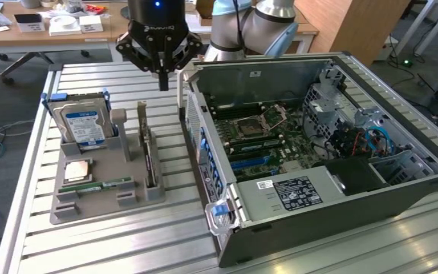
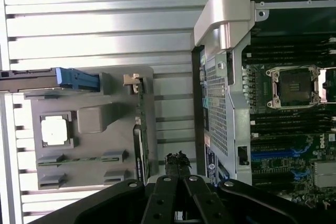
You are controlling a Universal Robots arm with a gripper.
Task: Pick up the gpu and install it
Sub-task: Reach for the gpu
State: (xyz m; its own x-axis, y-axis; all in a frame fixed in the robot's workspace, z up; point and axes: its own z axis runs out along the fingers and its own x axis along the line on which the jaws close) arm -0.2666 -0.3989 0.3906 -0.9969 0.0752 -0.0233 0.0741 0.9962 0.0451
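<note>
Exterior view: the claw (image 1: 163, 85), clenched and empty, hangs above the tabletop (image 1: 128, 245) between the grey holder (image 1: 97, 205) and the computer case (image 1: 341, 217). The gpu (image 1: 150, 162) stands on edge in the holder, on its case side.

pincer (image 1: 162, 85) — "ROBOTIQ" on its body | power supply label (image 1: 295, 193) — print not legible
</note>
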